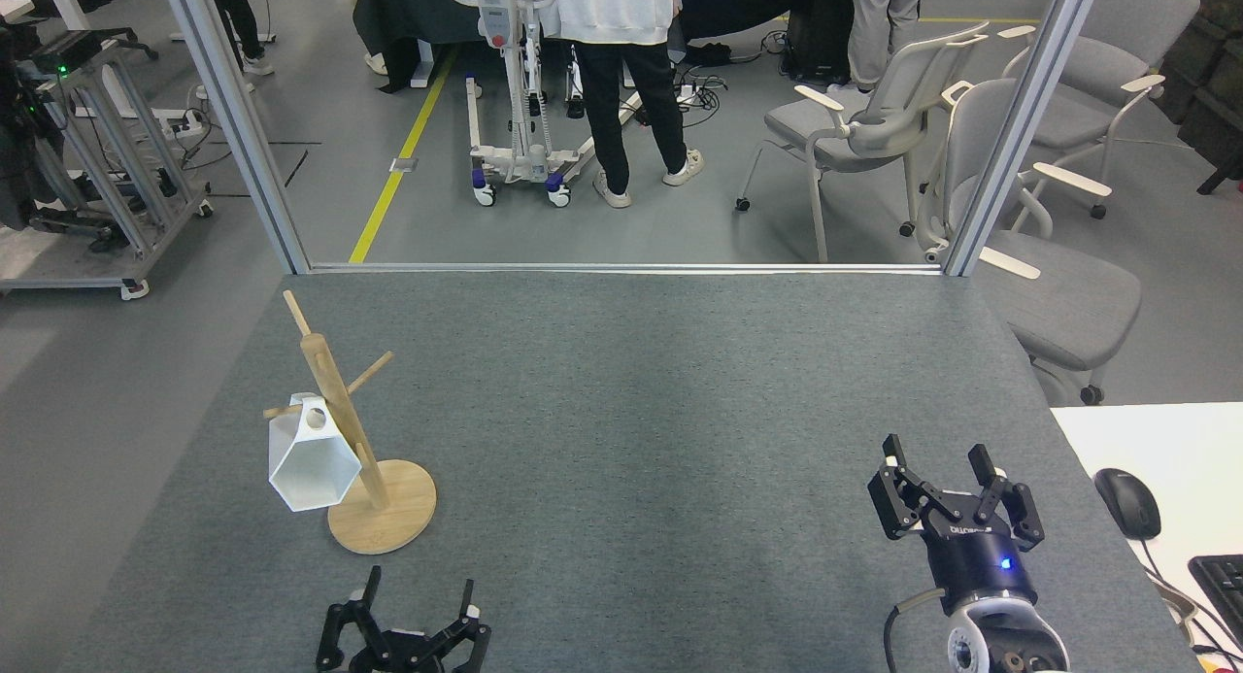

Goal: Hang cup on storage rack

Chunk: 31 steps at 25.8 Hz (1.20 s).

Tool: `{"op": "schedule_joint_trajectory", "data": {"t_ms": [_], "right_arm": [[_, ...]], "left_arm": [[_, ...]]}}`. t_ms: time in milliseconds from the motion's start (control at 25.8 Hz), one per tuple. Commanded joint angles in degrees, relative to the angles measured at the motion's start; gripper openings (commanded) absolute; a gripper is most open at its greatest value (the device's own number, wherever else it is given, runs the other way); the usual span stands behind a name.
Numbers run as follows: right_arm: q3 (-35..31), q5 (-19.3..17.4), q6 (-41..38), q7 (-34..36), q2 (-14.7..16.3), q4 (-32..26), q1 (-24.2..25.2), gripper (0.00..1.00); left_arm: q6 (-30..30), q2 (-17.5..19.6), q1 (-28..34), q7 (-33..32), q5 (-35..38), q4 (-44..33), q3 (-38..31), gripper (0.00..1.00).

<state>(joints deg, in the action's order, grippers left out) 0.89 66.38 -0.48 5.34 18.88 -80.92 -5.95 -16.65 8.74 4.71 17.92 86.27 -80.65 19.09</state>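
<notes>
A single head view looks forward and steeply down from above the near edge of the grey worktop (631, 411). The whole worktop fills the middle and lower frame, seen at moderate range. Both arms enter from the near edge, the left claw (416, 610) barely in frame. Beyond the far edge, the view reaches across open floor (437, 207) and chairs (874, 119).

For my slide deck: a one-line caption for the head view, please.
White cup hangs on the wooden storage rack; left gripper and right gripper open, clear.
</notes>
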Motion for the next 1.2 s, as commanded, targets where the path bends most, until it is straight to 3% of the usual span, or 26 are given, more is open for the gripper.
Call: {"op": "schedule_joint_trajectory", "data": {"t_ms": [0,232,387,542,774,1162], "right_arm": [[-1.9,0.3,-0.2,-0.2,0.1,-1.6,2.3,0.99],[-5.1,0.0,-2.2,-3.2,1.2,-3.3,5.8,0.99],[-5.0,-0.1,-2.0,-5.0,1.4,-3.6,5.7,0.99],[-5.2,-0.2,-1.8,-5.3,1.7,-3.5,5.6,0.99],[-5.1,-1.4,-1.5,-5.1,1.8,-3.0,5.4,0.99],[-5.1,-1.5,-1.6,-5.2,1.8,-3.0,5.4,0.99]], "left_arm": [[4.5,-1.8,0.1,-4.9,-0.1,-5.7,1.7,1.0],[5.8,-3.7,-6.5,-17.1,0.0,-12.5,1.7,1.0],[5.1,-4.9,-10.4,-18.0,-0.1,-12.6,1.6,1.0],[5.0,-5.3,-10.6,-18.4,-0.1,-12.3,1.6,1.0],[3.3,-5.3,-10.6,-25.0,-0.1,-12.4,1.6,1.0],[2.6,-6.6,-10.6,-24.6,-4.5,-12.2,1.6,1.0]]}}
